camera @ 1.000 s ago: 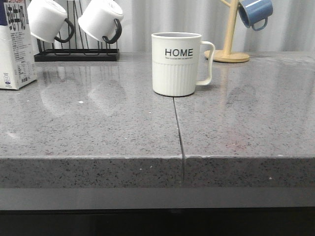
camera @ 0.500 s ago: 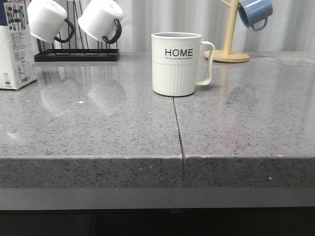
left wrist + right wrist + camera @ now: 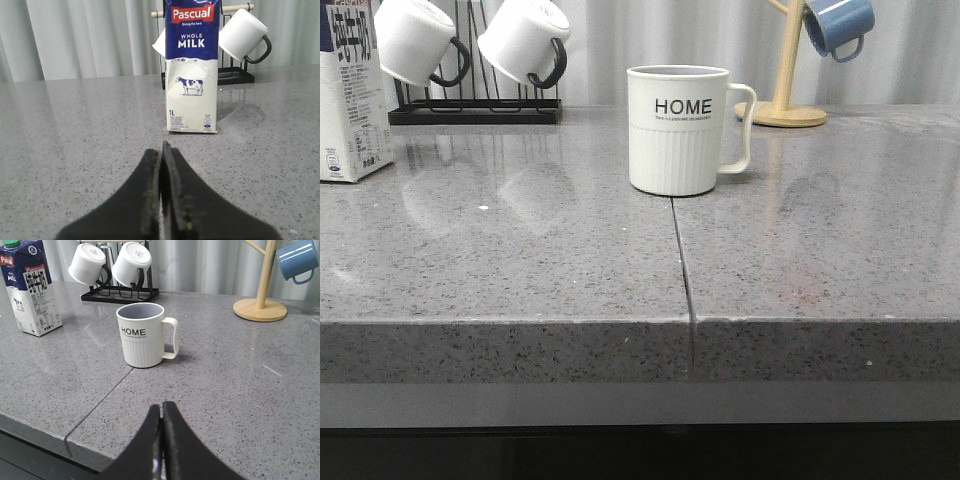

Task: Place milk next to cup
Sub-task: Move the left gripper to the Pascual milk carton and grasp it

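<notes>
Front view: milk [image 3: 353, 95] stands well left of cup [image 3: 679, 130]

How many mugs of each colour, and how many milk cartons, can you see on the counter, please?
Cream mug lettered HOME: 1
White mugs with black handles on the black rack: 2
Blue mug on the wooden stand: 1
Milk carton: 1
Total: 5
</notes>
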Tool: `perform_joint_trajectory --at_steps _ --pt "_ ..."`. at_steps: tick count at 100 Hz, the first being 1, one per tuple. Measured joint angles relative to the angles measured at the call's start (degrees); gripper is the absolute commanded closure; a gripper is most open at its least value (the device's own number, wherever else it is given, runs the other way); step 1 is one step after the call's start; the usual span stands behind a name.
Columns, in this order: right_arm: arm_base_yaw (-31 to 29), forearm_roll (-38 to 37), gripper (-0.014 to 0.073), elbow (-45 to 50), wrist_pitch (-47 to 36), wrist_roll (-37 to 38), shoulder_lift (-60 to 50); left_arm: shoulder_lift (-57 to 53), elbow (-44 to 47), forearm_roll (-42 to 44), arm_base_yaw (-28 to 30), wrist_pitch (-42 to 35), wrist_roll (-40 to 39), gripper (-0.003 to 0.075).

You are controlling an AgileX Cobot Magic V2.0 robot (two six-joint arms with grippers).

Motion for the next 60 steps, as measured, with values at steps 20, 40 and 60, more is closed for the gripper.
perform_joint_trajectory --at_steps 20,40,60 --pt "0.0 0.0 0.0658 0.0 0.0 0.0 0.0 6.7 -8.2 0.8 0.0 5.3 0.0 0.0741" --pt "0.0 0.0 0.0658 0.0 0.0 0.0 0.0 16.1 -13.2 1.7 0.0 6.6 0.0 0.0663" --pt "0.0 0.0 0.0658 0.0 0.0 0.0 0.0 25.4 -16.1 2.0 0.0 4.1 0.0 0.0209"
